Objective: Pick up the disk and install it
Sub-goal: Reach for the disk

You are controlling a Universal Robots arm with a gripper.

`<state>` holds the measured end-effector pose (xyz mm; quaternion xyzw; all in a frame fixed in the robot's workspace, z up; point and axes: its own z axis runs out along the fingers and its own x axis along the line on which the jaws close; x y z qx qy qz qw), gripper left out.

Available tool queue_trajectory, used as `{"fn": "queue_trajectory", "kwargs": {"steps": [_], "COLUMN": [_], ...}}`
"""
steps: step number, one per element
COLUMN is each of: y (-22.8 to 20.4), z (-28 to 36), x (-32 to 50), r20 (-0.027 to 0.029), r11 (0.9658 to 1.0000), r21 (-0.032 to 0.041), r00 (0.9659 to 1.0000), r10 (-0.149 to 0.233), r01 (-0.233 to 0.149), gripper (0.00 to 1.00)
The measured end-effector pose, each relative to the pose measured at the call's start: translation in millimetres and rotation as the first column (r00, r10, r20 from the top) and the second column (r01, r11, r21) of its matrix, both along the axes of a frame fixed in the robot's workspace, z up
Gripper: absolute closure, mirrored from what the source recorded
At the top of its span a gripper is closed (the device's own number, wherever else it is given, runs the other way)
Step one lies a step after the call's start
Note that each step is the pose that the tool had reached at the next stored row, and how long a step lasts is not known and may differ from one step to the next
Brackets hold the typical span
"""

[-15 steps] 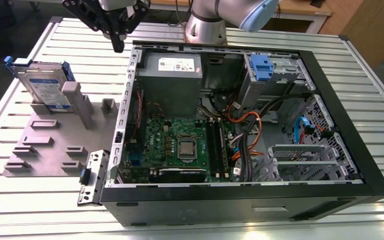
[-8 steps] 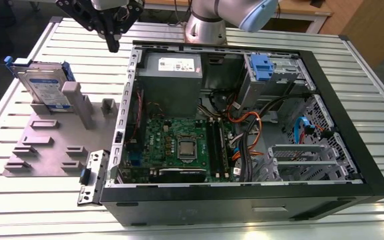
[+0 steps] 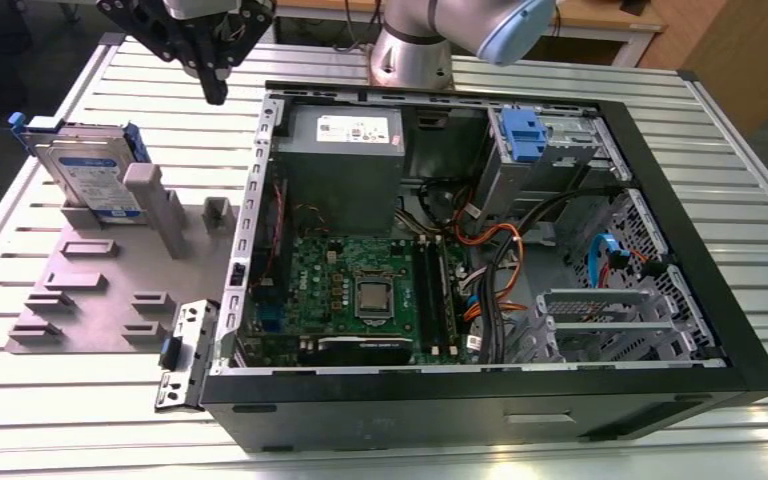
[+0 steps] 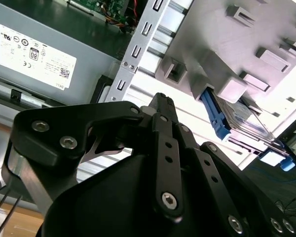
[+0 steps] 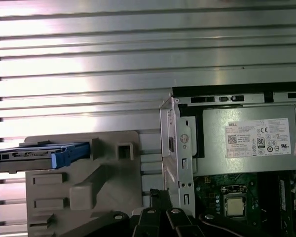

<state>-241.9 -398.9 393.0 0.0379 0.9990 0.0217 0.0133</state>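
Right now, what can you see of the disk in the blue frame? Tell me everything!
The disk is a flat silver-grey rectangle, metal by its look, with a white-and-blue label on its face and a blue plastic frame around its edges. It stands on edge in a slot of the grey holder plate, at the exterior view's left of the open computer case. Only the holder touches it; the hand hangs higher up, apart from it.
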Motion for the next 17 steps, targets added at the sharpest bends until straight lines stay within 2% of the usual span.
{"fn": "queue_trajectory", "kwargs": {"steps": [17], "y": [0.0], "z": [-0.8], "x": [-30.3], "r20": [0.0004], "r11": [1.0000], "r21": [0.0000], "r00": [1.0000], "r10": [0.000], "r01": [0.000], "gripper": [0.89]}}
